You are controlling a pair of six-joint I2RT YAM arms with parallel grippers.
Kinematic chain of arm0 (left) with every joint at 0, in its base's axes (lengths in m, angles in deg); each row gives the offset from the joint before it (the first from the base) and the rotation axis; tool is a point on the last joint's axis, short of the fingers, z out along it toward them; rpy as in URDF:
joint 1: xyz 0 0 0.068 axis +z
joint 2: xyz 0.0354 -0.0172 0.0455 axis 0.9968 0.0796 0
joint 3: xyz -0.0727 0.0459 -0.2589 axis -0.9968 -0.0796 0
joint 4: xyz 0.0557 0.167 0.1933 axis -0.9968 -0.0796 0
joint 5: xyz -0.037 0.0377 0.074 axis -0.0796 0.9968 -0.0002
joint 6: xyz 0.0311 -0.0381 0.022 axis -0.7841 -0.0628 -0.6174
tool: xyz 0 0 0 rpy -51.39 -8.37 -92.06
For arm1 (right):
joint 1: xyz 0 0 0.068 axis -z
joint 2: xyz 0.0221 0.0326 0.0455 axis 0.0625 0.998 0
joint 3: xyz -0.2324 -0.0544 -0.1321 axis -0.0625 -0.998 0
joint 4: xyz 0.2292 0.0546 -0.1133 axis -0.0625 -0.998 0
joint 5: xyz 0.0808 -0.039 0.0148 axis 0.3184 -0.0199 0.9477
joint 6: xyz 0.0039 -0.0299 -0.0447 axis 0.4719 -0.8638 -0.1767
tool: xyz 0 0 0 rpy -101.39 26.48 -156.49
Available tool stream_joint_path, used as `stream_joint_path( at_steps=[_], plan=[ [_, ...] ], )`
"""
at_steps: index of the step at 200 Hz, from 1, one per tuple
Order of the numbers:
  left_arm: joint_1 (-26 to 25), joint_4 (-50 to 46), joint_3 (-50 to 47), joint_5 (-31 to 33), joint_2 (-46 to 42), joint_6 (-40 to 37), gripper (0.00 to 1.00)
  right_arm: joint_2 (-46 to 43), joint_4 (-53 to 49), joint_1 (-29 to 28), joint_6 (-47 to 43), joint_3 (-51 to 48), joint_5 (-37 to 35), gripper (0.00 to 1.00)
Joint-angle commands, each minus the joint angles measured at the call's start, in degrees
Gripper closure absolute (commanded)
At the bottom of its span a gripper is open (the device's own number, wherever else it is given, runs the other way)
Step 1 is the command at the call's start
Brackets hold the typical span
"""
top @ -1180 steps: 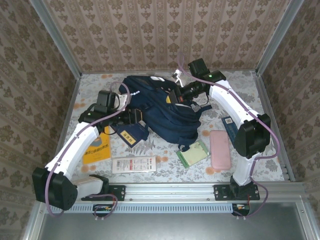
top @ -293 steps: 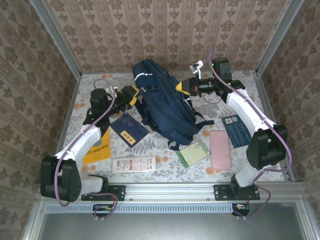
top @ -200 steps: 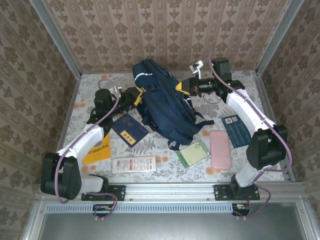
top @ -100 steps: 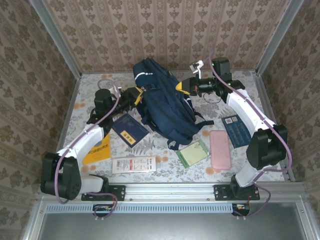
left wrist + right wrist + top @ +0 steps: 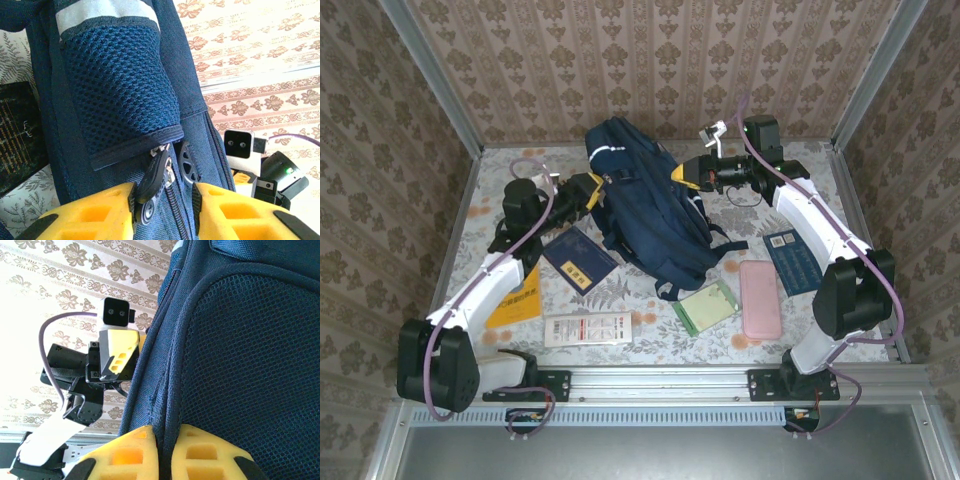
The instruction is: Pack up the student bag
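The student bag point(image 5: 650, 215) sits at the far middle of the bench point(image 5: 820, 170), propped between the two arms. The right gripper point(image 5: 165, 437) is closed on a fold of the bag's navy fabric beside a mesh panel. The left gripper point(image 5: 162, 192) stands with its jaws part-way apart on either side of a black zipper pull point(image 5: 152, 172), just below the mesh side pocket point(image 5: 117, 85). Whether it pinches the pull cannot be told.

The likely trouble is the pull slipping out. It is small and slick and lies at a slant between the pads, so a tug could leave the zipper where it is. If the right gripper's thin pinch of cloth gives way, the bag could slump onto the navy booklet point(image 5: 578, 260) beside it. A tug across the zipper's line could drag the whole bag instead of opening it.

The bench carries a pale floral cloth. A yellow book point(image 5: 515, 298), a white card point(image 5: 587, 328), a green notebook point(image 5: 706, 307), a pink case point(image 5: 759, 298) and a blue booklet point(image 5: 790, 260) lie on it, waiting to be packed. Patterned wallpaper point(image 5: 640, 60) in a metal frame closes in three sides.
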Motion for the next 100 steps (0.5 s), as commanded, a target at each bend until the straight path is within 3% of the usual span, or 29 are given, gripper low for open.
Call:
stream_joint_path(
  at_steps=[1,100],
  plan=[
    [-0.5,-0.6,-0.1,-0.1,-1.4,-1.1,0.65,-2.3,4.9,0.2,-2.3,2.2,5.8,1.0],
    [-1.0,0.0,-0.4,0.0,-0.6,-0.9,0.76,-2.2,4.5,0.2,-2.3,2.7,5.6,1.0]
  ],
)
